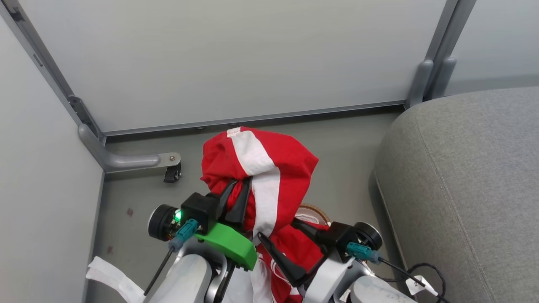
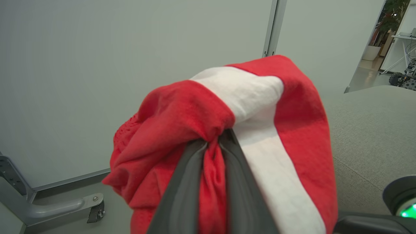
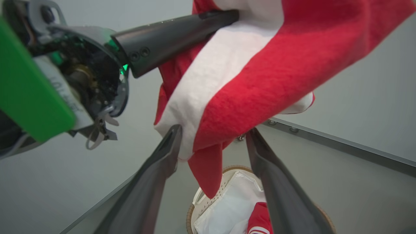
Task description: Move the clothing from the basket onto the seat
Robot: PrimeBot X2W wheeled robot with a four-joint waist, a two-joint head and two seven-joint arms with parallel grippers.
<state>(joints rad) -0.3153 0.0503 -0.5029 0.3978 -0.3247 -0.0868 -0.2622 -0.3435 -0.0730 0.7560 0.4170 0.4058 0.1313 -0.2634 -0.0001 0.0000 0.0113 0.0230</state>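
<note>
My left gripper [image 1: 241,185] is shut on a bunch of red clothing [image 1: 261,168] with a broad white stripe, held up above the floor. In the left wrist view its fingers [image 2: 182,182] pinch a red fold, and the clothing [image 2: 182,107] drapes over the left gripper [image 2: 214,143]. My right gripper [image 3: 215,130] stands open just below, with the hanging clothing [image 3: 260,74] dipping between its fingers. The basket [image 3: 195,208] sits underneath with its white liner [image 3: 230,204] and another red garment [image 3: 260,217] inside. The grey seat [image 1: 463,176] lies to the right.
Pale partition walls close off the back and left. A grey metal foot with a black caster [image 1: 170,168] rests on the floor at the left. A white strip [image 1: 113,277] lies at the lower left, and a black cable with a tag [image 1: 421,284] by the seat.
</note>
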